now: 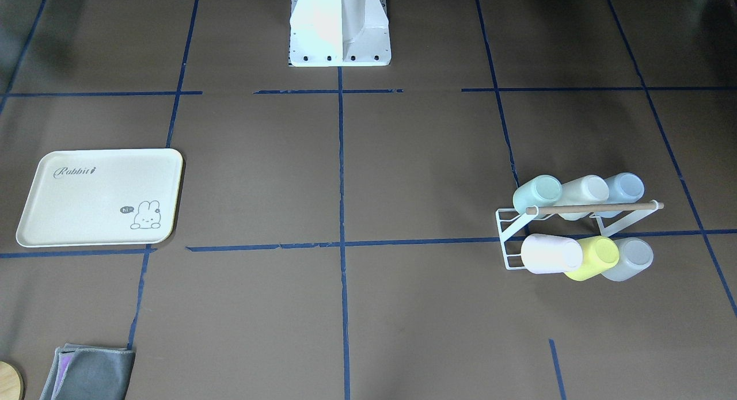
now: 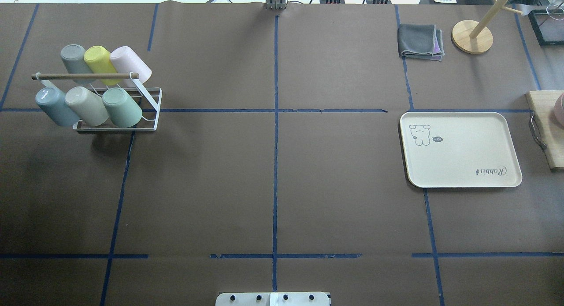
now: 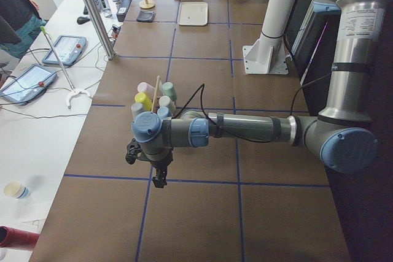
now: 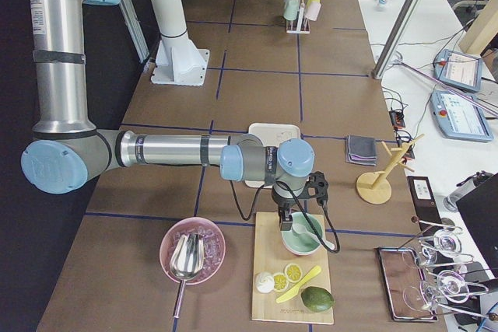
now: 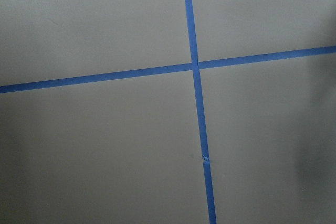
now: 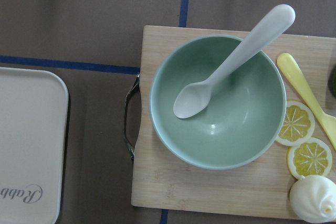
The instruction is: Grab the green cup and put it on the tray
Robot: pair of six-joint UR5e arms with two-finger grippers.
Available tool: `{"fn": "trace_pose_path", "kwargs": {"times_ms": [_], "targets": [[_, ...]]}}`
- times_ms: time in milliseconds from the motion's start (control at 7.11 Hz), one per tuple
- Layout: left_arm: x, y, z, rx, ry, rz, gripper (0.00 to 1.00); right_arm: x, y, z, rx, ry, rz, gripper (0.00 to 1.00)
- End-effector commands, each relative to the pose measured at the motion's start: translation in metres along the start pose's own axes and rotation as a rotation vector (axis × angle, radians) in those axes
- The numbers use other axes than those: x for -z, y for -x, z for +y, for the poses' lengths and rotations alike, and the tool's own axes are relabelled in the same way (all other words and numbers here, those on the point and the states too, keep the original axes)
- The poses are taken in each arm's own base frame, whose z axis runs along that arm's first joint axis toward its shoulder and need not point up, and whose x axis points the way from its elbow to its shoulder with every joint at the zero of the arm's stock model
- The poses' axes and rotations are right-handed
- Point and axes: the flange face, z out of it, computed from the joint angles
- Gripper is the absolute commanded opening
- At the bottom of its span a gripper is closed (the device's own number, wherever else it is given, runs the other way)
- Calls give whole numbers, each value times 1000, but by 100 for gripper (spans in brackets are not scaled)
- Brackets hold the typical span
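Rack [image 2: 143,93] at the overhead view's upper left holds the green cup [image 2: 122,107] tilted, rightmost of its lower row, well apart from the tray [image 2: 462,160] at middle right; whether the left pincer [image 3: 158,176] and right pincer [image 4: 292,215] are apart or together I cannot tell.

pale mint-green plastic cup [image 2: 122,107]: tilted on white wire rack [image 2: 132,129], near row, rightmost, touching beige cup [image 2: 86,105] | cream rectangular rimmed tray [image 2: 467,156]: flat on brown paper-covered bench [image 2: 198,178], right side, well apart from rack | folded grey cloth [image 2: 418,41]: beyond tray
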Motion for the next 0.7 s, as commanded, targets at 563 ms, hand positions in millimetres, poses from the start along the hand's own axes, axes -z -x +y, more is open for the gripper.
{"fn": "trace_pose_path", "kwargs": {"times_ms": [563], "targets": [[1, -1, 0, 0, -1, 1, 100, 1, 3, -3, 7, -2, 2, 100]]}}
